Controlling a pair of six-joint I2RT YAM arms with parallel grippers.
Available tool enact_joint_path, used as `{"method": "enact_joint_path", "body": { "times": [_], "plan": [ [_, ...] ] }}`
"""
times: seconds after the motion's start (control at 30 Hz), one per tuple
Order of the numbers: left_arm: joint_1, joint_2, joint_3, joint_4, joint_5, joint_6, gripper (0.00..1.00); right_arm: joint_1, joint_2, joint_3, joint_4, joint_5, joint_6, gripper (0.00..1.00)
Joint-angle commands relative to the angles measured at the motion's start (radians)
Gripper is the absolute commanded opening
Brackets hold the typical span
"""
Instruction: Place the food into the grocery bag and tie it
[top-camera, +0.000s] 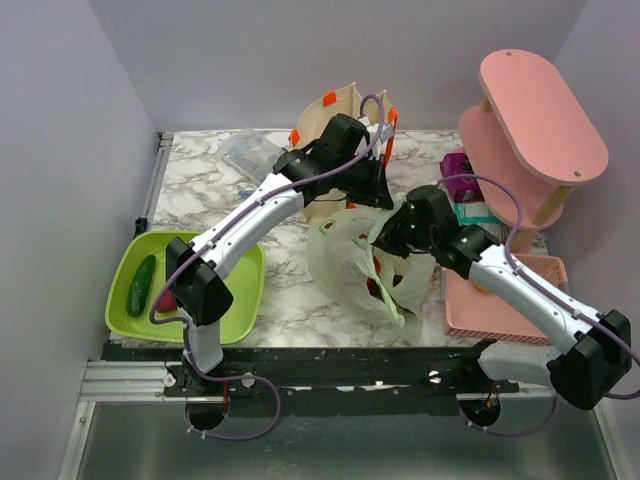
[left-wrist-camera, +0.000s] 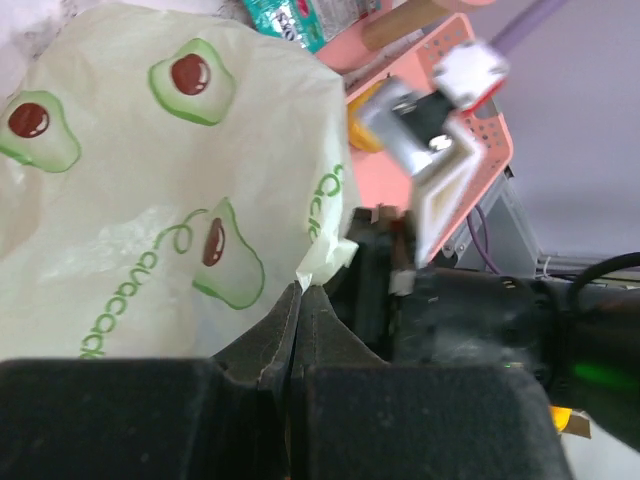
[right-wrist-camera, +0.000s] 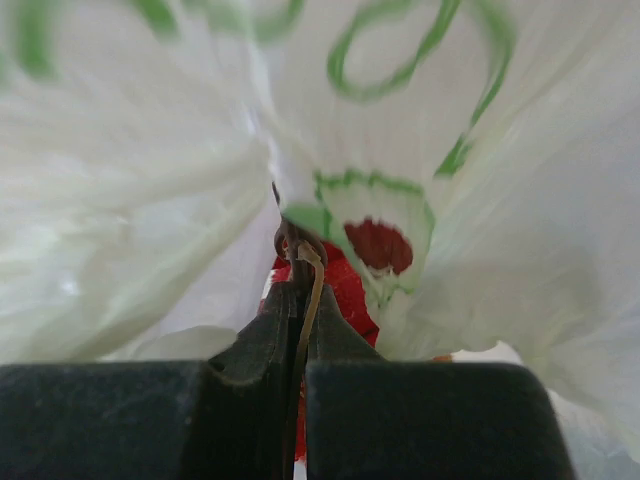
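The light green grocery bag (top-camera: 352, 262) with avocado prints lies crumpled at mid-table. My left gripper (top-camera: 377, 196) is shut on a pinch of the bag's edge (left-wrist-camera: 322, 262) and holds it up; the bag's side (left-wrist-camera: 150, 200) fills that view. My right gripper (top-camera: 388, 238) is inside the bag's mouth, shut on a thin brown stem (right-wrist-camera: 314, 272), seemingly the grapes' stem. Red fruit (right-wrist-camera: 346, 292) shows just behind the stem, and bag plastic (right-wrist-camera: 470, 150) surrounds it. Something red shows through the bag (top-camera: 374, 290). A purple-red sweet potato (top-camera: 165, 300) lies on the green tray.
A lime green tray (top-camera: 240, 300) at the left front also holds a cucumber (top-camera: 141, 285). A beige tote (top-camera: 345, 108) with orange handles stands behind the bag. A pink two-tier shelf (top-camera: 535, 120) and a pink basket (top-camera: 500, 300) are on the right.
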Motion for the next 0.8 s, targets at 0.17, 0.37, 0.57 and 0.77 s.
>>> {"method": "enact_joint_path", "body": {
  "times": [0.17, 0.37, 0.57, 0.77],
  "plan": [
    [0.054, -0.094, -0.151, 0.077, 0.087, -0.021, 0.00, 0.009, -0.097, -0.050, 0.239, 0.092, -0.019, 0.01],
    [0.064, -0.111, -0.149, 0.082, 0.096, -0.027, 0.00, 0.030, -0.081, -0.097, 0.365, -0.054, -0.042, 0.01],
    [0.065, -0.150, -0.183, 0.086, 0.091, -0.041, 0.00, 0.036, -0.019, 0.006, 0.180, -0.041, -0.164, 0.56],
    [0.064, -0.212, -0.262, 0.103, 0.099, -0.064, 0.00, 0.036, -0.054, 0.140, -0.087, 0.041, -0.305, 0.63]
  ]
}}
